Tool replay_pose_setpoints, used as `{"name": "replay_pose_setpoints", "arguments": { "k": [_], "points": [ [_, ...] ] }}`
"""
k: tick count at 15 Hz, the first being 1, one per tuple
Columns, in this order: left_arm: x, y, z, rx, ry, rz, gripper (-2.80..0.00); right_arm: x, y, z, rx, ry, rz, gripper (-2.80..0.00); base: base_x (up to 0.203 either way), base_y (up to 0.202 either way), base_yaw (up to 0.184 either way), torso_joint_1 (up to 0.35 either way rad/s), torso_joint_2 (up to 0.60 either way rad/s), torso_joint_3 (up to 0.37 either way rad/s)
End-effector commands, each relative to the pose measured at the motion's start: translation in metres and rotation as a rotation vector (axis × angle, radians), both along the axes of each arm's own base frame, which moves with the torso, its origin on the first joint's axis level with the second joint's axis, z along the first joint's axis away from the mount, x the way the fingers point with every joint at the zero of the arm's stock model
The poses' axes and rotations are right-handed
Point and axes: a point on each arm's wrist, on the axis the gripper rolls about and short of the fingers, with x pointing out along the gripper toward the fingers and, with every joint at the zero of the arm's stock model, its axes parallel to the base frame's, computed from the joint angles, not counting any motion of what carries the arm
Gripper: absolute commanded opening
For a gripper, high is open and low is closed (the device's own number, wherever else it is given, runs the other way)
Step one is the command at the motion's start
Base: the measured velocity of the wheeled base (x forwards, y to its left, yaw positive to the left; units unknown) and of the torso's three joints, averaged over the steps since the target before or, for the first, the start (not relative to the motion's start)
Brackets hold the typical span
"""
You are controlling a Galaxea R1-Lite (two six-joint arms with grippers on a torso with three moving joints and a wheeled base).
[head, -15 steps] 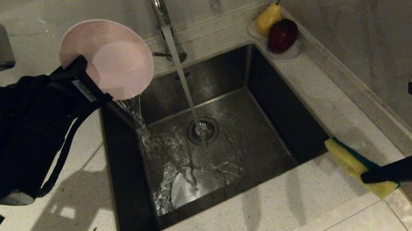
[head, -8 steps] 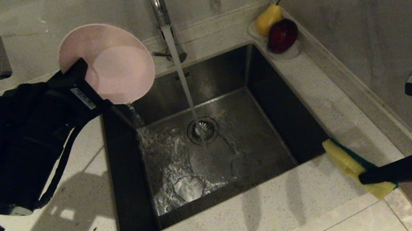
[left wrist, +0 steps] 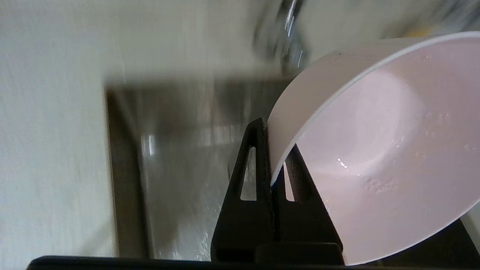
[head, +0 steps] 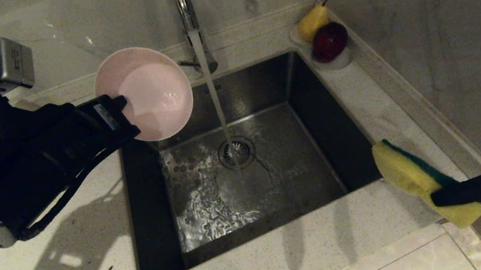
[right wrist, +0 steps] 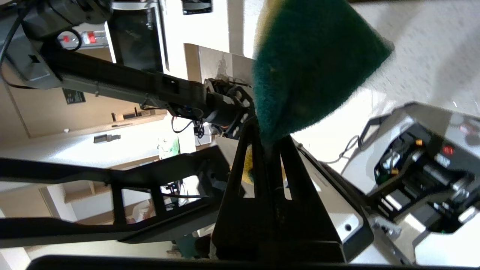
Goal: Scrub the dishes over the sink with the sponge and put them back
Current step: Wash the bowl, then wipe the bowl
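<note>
You are looking at the pink bowl [head: 144, 94] just after its pour: a second ago water was streaming from its lip into the sink [head: 247, 173], and now it is tipping back toward level at the upper left of the frame, over the sink's back-left corner, with only droplets clinging inside. Your left pincer [head: 122, 113] is staying clamped on its rim, one finger inside and one outside. At the lower right, your right pincer [head: 437, 200] is pinching the sponge [head: 416, 176] shut between its fingers and has been lifting it up and in from the counter [head: 291, 263] edge, yellow foam turned toward the head camera. That reads as rinsing being finished and scrubbing about to begin: bowl and sponge are well apart, so both are needing to meet over the basin. The tap [head: 186, 12] is running straight into the drain [head: 236, 151], and water is sheeting across the steel floor. The pale speckled counter is wrapping the sink, marble wall behind, and a pear [head: 313, 21] and apple [head: 329, 41] are sitting on a small dish at the upper right corner.
</note>
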Motion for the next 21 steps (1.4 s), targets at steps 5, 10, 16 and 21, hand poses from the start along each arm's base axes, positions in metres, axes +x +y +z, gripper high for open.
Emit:
{"name": "replay_pose_setpoints", "arguments": {
  "k": [5, 10, 16, 21],
  "points": [
    [-0.026, -0.011, -0.007, -0.094, 0.582, -0.153, -2.80, -0.002, 0.023, 0.018, 0.053, -0.084, 0.130, -2.80, 0.000, 0.000, 0.000, 0.000, 0.00, 0.000],
    [-0.021, -0.041, -0.031, -0.030, 0.665, -0.206, -2.80, 0.011, 0.055, 0.026, 0.053, -0.076, 0.226, -2.80, 0.000, 0.000, 0.000, 0.000, 0.00, 0.000],
    [-0.012, -0.062, -0.065, -0.014, 0.614, -0.213, -2.80, 0.042, 0.097, -0.009, -0.036, 0.053, 0.279, -2.80, 0.000, 0.000, 0.000, 0.000, 0.00, 0.000],
    [-0.012, -0.082, -0.076, 0.024, 0.585, -0.178, -2.80, 0.049, 0.117, -0.016, -0.055, 0.075, 0.315, -2.80, 0.000, 0.000, 0.000, 0.000, 0.00, 0.000]
  ]
}}
